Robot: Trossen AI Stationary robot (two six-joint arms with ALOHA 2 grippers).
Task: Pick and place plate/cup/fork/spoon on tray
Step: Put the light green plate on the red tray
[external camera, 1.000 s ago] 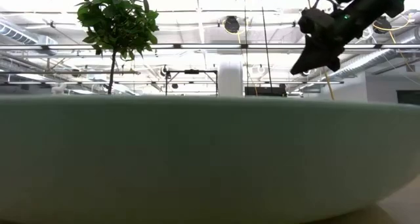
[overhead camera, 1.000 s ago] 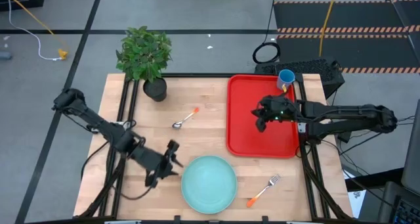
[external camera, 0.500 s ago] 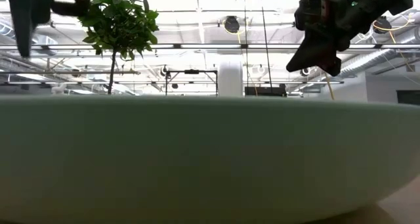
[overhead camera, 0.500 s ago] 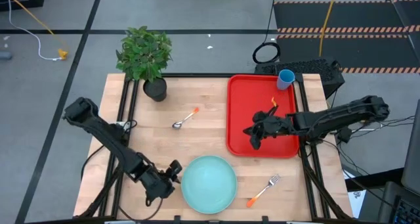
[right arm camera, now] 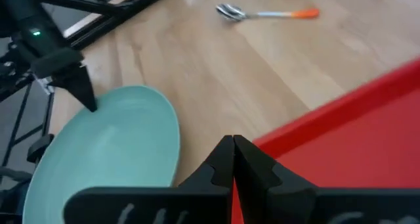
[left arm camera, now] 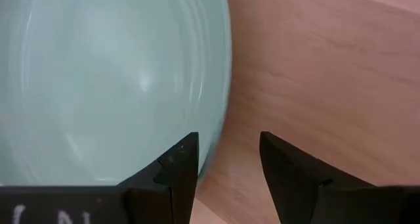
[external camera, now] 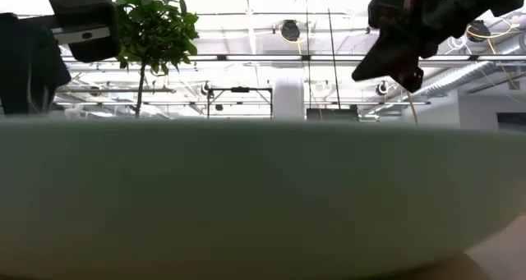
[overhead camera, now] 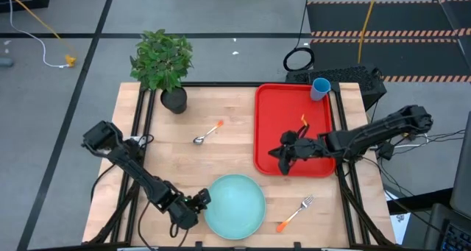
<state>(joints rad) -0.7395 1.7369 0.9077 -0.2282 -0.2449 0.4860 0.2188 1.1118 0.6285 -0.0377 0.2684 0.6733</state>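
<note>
The pale turquoise plate (overhead camera: 234, 205) lies flat on the table near its near edge. My left gripper (overhead camera: 204, 200) is open at the plate's left rim (left arm camera: 223, 129). One finger stands over the plate and the other over the bare wood (left arm camera: 226, 161); I see no touch. My right gripper (overhead camera: 281, 154) is shut and empty (right arm camera: 233, 155), above the near left part of the red tray (overhead camera: 283, 107). The blue cup (overhead camera: 320, 87) stands at the tray's far right corner. The spoon (overhead camera: 207, 134) and the fork (overhead camera: 295, 213) lie on the wood.
A potted plant (overhead camera: 163, 63) stands at the table's far left corner. Bare wood lies between the spoon and the plate and left of the tray. In the low view the plate's wall (external camera: 263, 198) fills the lower picture.
My left gripper has gone toward the table's near edge and then right, up to the plate's left rim. My right gripper has gone from the tray's middle toward the tray's near left corner, lower and nearer the plate. The plate, cup, spoon and fork have stayed put.
</note>
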